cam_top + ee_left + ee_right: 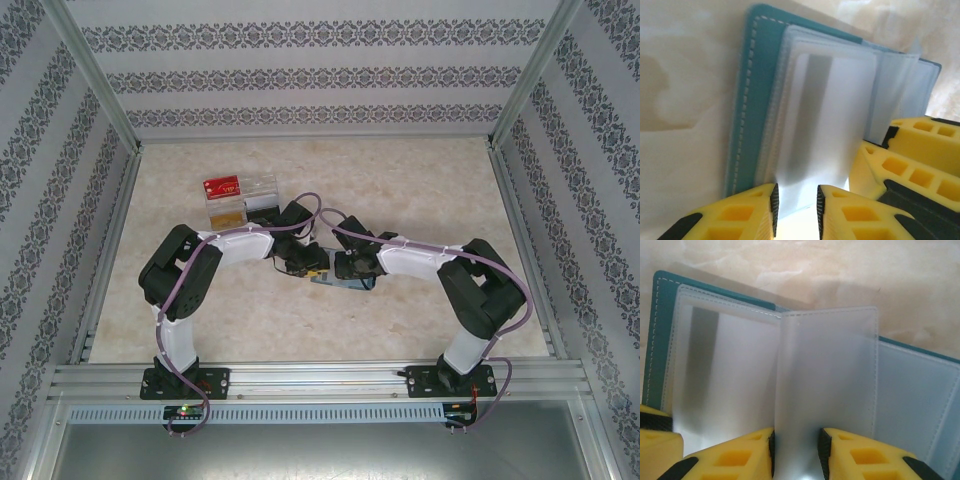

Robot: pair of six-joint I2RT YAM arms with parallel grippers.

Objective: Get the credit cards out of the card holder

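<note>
The card holder (347,283) lies open on the table between both arms, its teal cover (757,75) under frosted clear sleeves (832,115). The sleeves in sight hold a whitish card with a dark stripe, but no tan or gold credit cards. My left gripper (796,212) is open at the holder's near edge, with a flat sleeve running between its fingers. My right gripper (796,455) is also open. A raised sleeve leaf (827,370) stands between its pads, but whether they touch it is unclear. The right gripper's yellow fingers (905,170) crowd in from the right of the left wrist view.
A clear plastic compartment tray (240,200) stands behind the left arm. It holds a red card (222,186), a gold card (228,213) and a dark item. Metal frame rails and patterned walls bound the marbled tabletop (400,190).
</note>
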